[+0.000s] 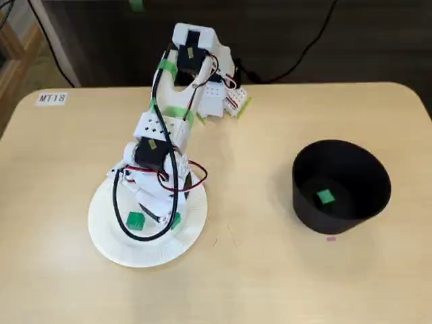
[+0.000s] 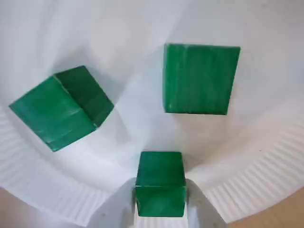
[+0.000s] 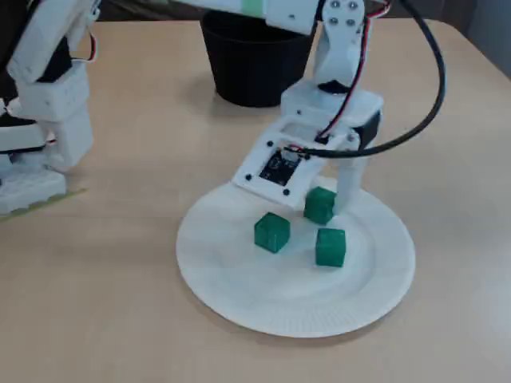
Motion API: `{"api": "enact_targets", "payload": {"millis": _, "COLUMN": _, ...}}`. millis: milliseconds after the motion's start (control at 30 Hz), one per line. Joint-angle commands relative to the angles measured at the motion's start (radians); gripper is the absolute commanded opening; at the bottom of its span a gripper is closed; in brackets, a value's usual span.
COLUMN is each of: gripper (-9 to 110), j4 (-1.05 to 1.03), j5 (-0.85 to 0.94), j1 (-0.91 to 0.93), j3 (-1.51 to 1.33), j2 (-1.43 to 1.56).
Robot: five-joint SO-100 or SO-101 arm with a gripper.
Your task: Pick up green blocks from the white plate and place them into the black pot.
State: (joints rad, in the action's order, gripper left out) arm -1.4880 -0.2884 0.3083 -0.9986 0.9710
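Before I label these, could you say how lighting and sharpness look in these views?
Wrist view: white plate bright, nearly washed out at top, soft shadow beside the left block, gripped block sharp. In a fixed view: detail slightly soft, black pot dark inside, yet the block inside reads.

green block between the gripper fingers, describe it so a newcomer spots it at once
Find the white plate on the tan table. Of its three green blocks, the target block sits between the gripper fingers; the other two blocks lie free.
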Motion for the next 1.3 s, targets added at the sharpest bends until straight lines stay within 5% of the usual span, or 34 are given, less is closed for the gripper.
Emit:
{"api": "enact_targets", "payload": {"millis": 0, "gripper": -2, "j4": 0.06, "j5": 0.084, "j1": 0.015, "j3": 0.048, "j2": 0.137}}
{"api": "enact_targets", "payload": {"millis": 367, "gripper": -2, "j4": 0.293, "j5": 0.288, "j1": -0.15, "j3": 0.005, "j2": 0.623}}
{"api": "enact_targets", "payload": {"millis": 733, "gripper": -2, "j4": 0.767, "j5": 0.166, "j1": -0.727, "j3": -0.848, "j2": 1.201}}
{"api": "enact_targets", "payload": {"millis": 1267, "gripper": -2, "j4": 0.997, "j5": 0.265, "j1": -0.991, "j3": -1.212, "j2": 1.189}}
